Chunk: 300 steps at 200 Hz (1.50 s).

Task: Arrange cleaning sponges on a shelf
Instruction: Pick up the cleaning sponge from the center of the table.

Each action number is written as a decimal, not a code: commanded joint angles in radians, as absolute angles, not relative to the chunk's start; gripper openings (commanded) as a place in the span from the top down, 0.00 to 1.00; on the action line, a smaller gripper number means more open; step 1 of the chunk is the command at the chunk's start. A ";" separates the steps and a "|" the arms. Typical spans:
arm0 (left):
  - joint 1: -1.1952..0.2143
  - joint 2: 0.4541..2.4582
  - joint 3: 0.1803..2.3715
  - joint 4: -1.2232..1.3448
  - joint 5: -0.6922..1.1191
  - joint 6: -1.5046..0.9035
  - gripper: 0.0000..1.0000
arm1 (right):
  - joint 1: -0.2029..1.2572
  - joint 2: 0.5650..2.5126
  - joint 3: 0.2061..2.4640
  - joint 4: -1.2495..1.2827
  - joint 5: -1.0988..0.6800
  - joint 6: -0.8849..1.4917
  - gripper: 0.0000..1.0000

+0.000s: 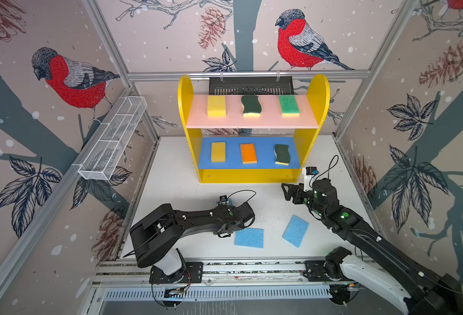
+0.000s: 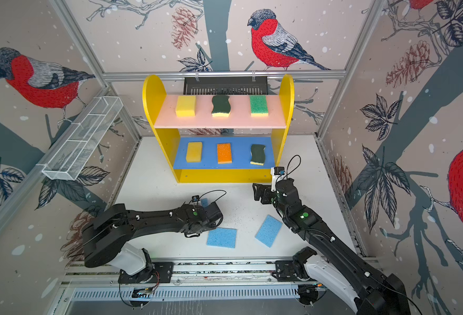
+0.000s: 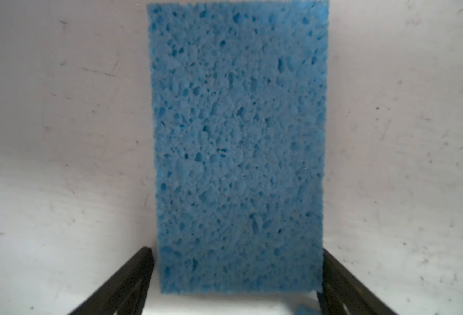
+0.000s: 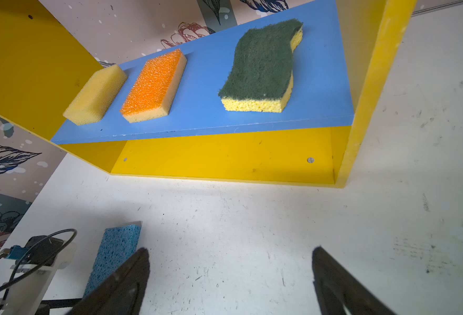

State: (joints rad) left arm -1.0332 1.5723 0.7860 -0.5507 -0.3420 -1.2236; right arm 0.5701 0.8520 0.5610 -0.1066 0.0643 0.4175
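Left tool point(image 3: 235, 250) spread wide, straddling first light-blue sponge point(image 3: 238, 150) flat on tabletop point(image 3: 61, 136), nothing clamped. Right tool point(image 4: 230, 248) open, empty, near shelf point(image 1: 317, 90). Six sponges point(image 1: 248, 153) shelved: three on pink board point(image 1: 268, 120), three on blue board point(image 1: 265, 161). Second light-blue sponge point(image 1: 249, 237) and third light-blue sponge point(image 1: 295, 230) loose on tabletop; bottom level point(image 1: 249, 176) bare. Left arm point(image 1: 197, 218) bent low, wrist downward; right arm point(image 1: 361, 229) stretched toward shelf.

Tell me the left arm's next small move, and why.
Probably close the left gripper on the blue sponge. In the left wrist view its open fingers flank the sponge's long sides as it lies flat on the table, so a squeeze looks enough to grip it.
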 commanded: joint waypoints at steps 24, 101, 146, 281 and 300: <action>-1.033 1.590 0.763 -0.534 -0.316 -1.215 0.12 | 0.571 0.865 0.560 -0.074 0.070 0.419 0.07; -1.033 1.574 0.707 -0.481 -0.266 -1.226 0.22 | 0.571 0.873 0.555 -0.075 0.066 0.421 0.07; -1.034 1.555 0.675 -0.441 -0.259 -1.200 0.28 | 0.571 0.873 0.554 -0.077 0.067 0.423 0.07; -0.907 1.327 0.583 -0.365 -0.479 -0.925 0.31 | 0.571 0.877 0.551 -0.079 0.059 0.431 0.07; -0.876 1.281 0.573 -0.327 -0.492 -0.874 0.31 | 0.571 0.881 0.545 -0.065 0.054 0.431 0.07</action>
State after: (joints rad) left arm -0.9024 1.3235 0.5816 -0.3561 -0.4511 -0.9691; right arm 0.5701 0.8791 0.5507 -0.1062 0.0559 0.4248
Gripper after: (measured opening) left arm 0.691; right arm 0.927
